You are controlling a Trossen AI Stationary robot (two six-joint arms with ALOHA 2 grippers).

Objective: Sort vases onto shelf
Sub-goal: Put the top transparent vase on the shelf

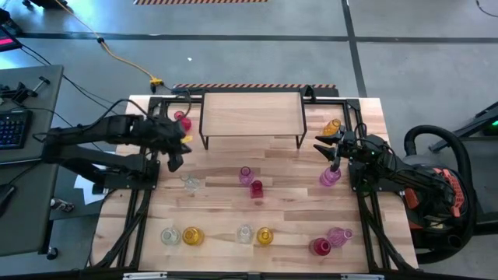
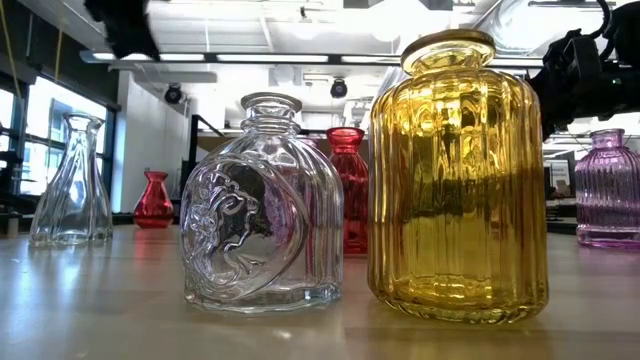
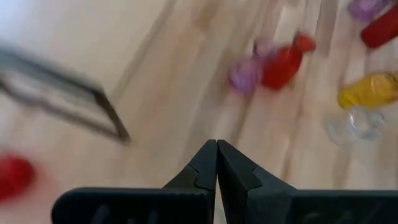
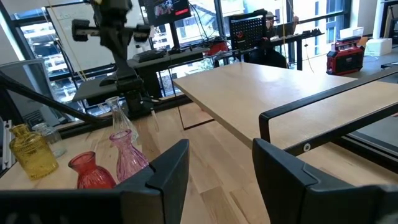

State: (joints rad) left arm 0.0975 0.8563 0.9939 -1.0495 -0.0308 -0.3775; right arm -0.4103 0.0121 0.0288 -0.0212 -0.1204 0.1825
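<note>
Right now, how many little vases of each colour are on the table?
Clear vases: 3
Yellow vases: 3
Pink-purple vases: 3
Red vases: 3
Total: 12

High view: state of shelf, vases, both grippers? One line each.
shelf: bare, no vase on it.
vases: all on the tabletop, none held.
red vase: left of the shelf, beside the left gripper.
amber vase: right of the shelf, by the right gripper.
left gripper: shut, empty, left of the shelf.
right gripper: open, empty, right of the shelf.
</note>
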